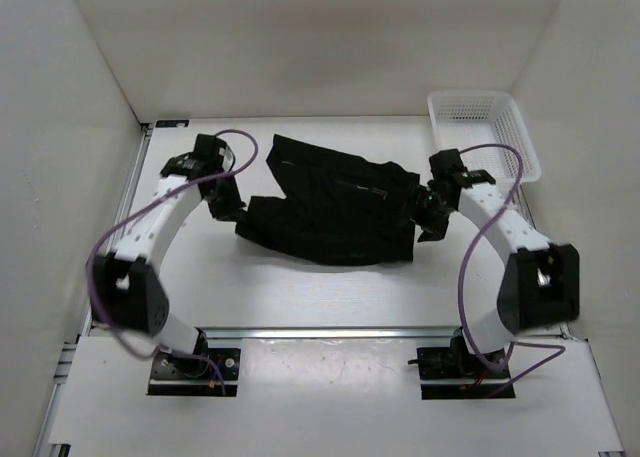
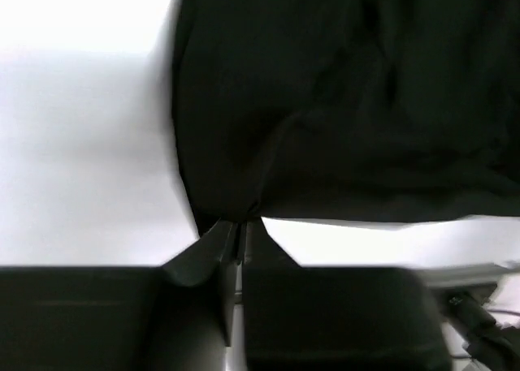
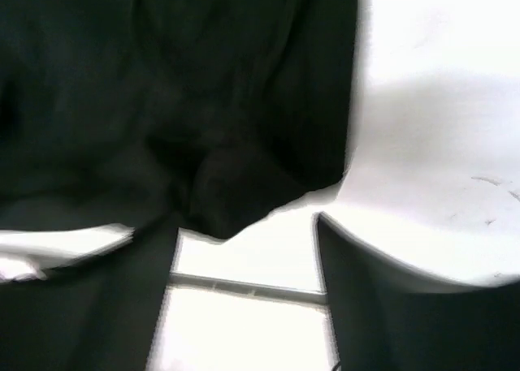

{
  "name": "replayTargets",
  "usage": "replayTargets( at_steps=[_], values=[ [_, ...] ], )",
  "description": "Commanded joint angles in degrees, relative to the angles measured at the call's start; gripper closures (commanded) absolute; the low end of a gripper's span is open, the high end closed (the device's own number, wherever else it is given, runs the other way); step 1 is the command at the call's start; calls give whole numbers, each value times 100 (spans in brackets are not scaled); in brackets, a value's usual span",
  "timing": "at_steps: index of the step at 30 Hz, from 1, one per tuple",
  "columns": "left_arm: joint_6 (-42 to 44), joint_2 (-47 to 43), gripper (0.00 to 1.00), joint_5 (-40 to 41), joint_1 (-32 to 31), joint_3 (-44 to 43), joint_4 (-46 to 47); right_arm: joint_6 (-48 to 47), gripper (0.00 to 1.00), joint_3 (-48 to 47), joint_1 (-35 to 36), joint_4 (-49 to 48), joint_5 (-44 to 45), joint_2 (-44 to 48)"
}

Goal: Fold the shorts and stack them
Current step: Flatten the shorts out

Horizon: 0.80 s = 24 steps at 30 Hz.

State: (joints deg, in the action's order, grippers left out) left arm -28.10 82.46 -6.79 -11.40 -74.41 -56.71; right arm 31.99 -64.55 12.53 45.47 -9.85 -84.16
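Note:
The black shorts (image 1: 330, 212) lie crumpled across the middle of the table, partly bunched. My left gripper (image 1: 232, 209) is at their left edge. In the left wrist view it (image 2: 240, 225) is shut, pinching a corner of the black fabric (image 2: 349, 103). My right gripper (image 1: 428, 222) is at the shorts' right edge. In the right wrist view it (image 3: 244, 233) is open, its jaws wide apart. A fold of the shorts (image 3: 162, 87) hangs just beyond the gap and over the left finger.
A white mesh basket (image 1: 485, 127) stands at the back right corner, close behind the right arm. White walls enclose the table on three sides. A metal rail (image 1: 330, 332) runs along the near edge.

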Motion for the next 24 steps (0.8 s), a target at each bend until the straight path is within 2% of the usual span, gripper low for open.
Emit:
replayTargets(
  at_steps=[1, 2, 4, 5, 7, 8, 9, 10, 14, 18, 19, 21, 23, 24],
  values=[
    [400, 1216, 78, -50, 41, -624, 530, 44, 20, -983, -41, -286, 737, -845],
    [515, 1612, 64, -51, 41, -1280, 207, -8, 20, -1267, -41, -58, 739, -1083],
    [639, 2341, 60, 158, 41, -1803, -155, -8, 20, -1577, -41, 5, 809, -1313],
    [639, 2345, 60, 256, 41, -1927, -235, -8, 20, -1578, -41, 5, 861, -1253],
    [587, 1970, 40, 397, 41, -1876, -183, 44, 20, -1317, 12, 5, 862, -840],
    [534, 1819, 33, 467, 41, -1771, -183, 44, 20, -1166, 12, 5, 923, -665],
    [481, 1653, 32, 555, 120, -1561, -183, 44, 21, -991, 12, -47, 923, -272],
    [481, 1329, 19, 608, 120, -1411, -183, 44, 22, -806, 12, -47, 923, -59],
    [218, 424, 19, 671, 314, -427, -26, 106, 29, 606, 74, -100, 537, 943],
    [-20, -28, 24, 266, 314, 698, 369, 290, 40, 1723, 310, -214, 212, 1665],
    [-20, -28, 28, 179, 314, 978, 484, 290, 41, 1910, 381, -406, 142, 1666],
    [-20, 174, 35, 125, 218, 1043, 608, 361, 43, 2191, 433, -530, 54, 1719],
    [-20, 428, 37, 229, -63, 790, 608, 361, 43, 2193, 504, -680, -69, 1518],
    [32, 499, 37, 230, -151, 666, 608, 248, 37, 2080, 565, -680, -70, 1447]
  ],
)
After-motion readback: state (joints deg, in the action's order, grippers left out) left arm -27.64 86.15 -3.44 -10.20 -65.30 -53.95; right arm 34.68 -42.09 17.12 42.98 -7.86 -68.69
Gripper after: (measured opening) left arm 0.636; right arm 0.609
